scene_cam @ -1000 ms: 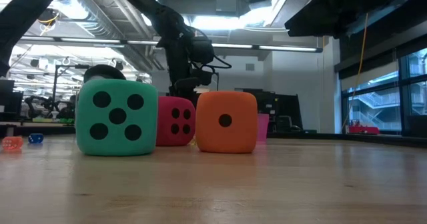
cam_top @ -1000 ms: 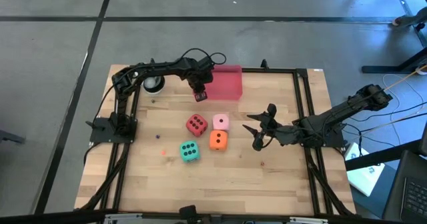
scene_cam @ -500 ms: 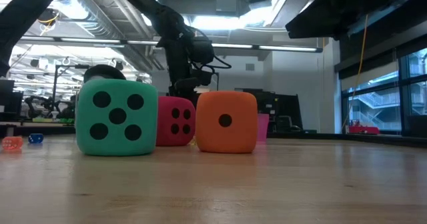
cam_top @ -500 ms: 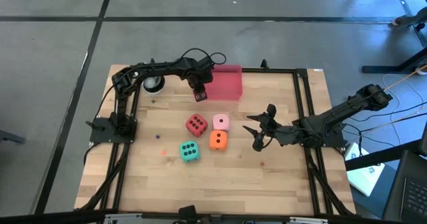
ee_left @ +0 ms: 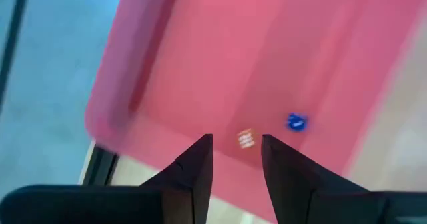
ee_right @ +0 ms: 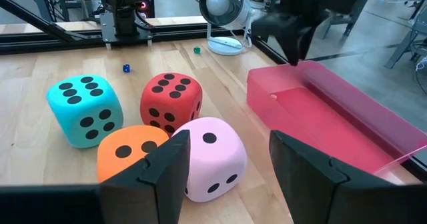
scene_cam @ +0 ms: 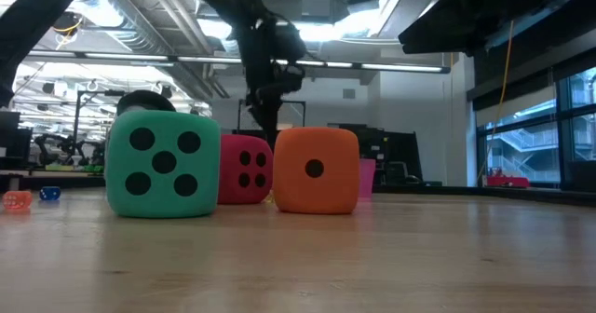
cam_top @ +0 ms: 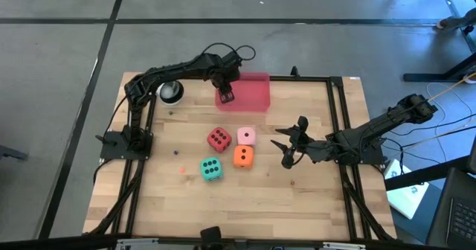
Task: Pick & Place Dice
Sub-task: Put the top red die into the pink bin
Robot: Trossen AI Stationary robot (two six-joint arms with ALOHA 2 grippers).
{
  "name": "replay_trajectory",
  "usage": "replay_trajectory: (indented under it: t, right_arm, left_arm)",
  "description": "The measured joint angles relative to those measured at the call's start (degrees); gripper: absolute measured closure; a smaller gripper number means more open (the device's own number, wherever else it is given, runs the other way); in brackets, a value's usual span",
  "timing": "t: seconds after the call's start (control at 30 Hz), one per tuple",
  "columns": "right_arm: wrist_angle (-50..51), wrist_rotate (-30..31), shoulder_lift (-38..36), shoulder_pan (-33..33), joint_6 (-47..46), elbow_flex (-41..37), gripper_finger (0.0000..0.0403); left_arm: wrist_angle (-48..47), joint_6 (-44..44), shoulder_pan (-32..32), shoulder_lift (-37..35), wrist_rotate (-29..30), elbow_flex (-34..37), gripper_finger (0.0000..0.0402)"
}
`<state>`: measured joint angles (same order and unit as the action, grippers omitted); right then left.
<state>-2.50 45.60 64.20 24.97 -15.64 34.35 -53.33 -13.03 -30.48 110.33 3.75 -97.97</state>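
The four dice sit bunched together near the middle of the worktop [cam_top: 312,198]: the red die [cam_top: 218,138] and the light pink die [cam_top: 246,136] on the side toward the pink tray [cam_top: 253,94], the green die [cam_top: 211,169] and the orange die [cam_top: 242,156] on the near side; the pink and orange touch or nearly so, while the red and green stand slightly apart. None is in the tray, which lies at the far edge of the worktop, well apart from the cluster.

They look like foam cubes with rounded edges and a matte skin; I judge them light, squashy and not at all fragile, with enough surface grip that slipping is unlikely. Their width against the right arm's fingers suggests a wide opening is needed; the best hold is across two opposite flat faces at mid-height, squeezing gently, since corners would compress and let the cube roll out. An outer die of the cluster offers free side faces first.

The left gripper [cam_top: 225,96] hangs over the tray's near-left part, jaws slightly apart and holding nothing; two tiny objects, one orange [ee_left: 246,139] and one blue [ee_left: 296,122], lie on the tray floor below. The right gripper [cam_top: 291,144] waits beside the cluster, jaws apart and empty.
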Motion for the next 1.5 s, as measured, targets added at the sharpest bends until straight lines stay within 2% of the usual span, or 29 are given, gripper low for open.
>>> replay_trajectory:
  t: [0.17, 0.43, 0.53, 0.7, 0.87, 1.07, 1.27, 1.5]
  right_arm:
    - [-0.12, 1.87, 0.0, -0.07, 0.01, 0.0, 0.0197]
    - [-5.02, 3.48, 0.0, -0.07, 3.03, 0.0, 0.0197]
    - [-6.15, 3.48, 0.0, -0.07, 3.83, 0.04, 0.0197]
    - [-7.04, 3.48, 0.0, -0.17, 4.13, 0.04, 0.0197]
    - [-7.99, 3.45, 0.0, -0.17, 4.13, 0.04, 0.0197]
    - [-8.24, 3.45, 0.0, -0.17, 4.23, 0.04, 0.0197]
    - [-8.23, 3.45, 0.0, -0.22, 6.05, 0.04, 0.0197]
    - [-8.22, 3.45, 0.0, -0.26, 8.19, 0.04, 0.0197]
  left_arm:
    - [-0.48, -0.55, 2.3, -3.51, -8.48, -0.77, 0.0288]
    - [-1.24, 0.45, 9.91, -13.95, -8.65, -0.79, 0.029]
    - [0.82, 1.25, 13.27, -19.11, -8.6, 1.47, 0.029]
    - [11.13, 3.14, 17.29, -29.8, -8.64, 13.63, 0.0292]
    - [26.16, 8.13, 19.3, -40.42, -8.45, 28.94, 0.0291]
    - [43.93, 13.68, 21.96, -49.9, -8.49, 45.35, 0.0293]
    - [56.93, 18.19, 24.04, -54.37, -8.49, 57.44, 0.0294]
    - [66.66, 20.77, 25.84, -54.98, -8.49, 63.68, 0.0294]
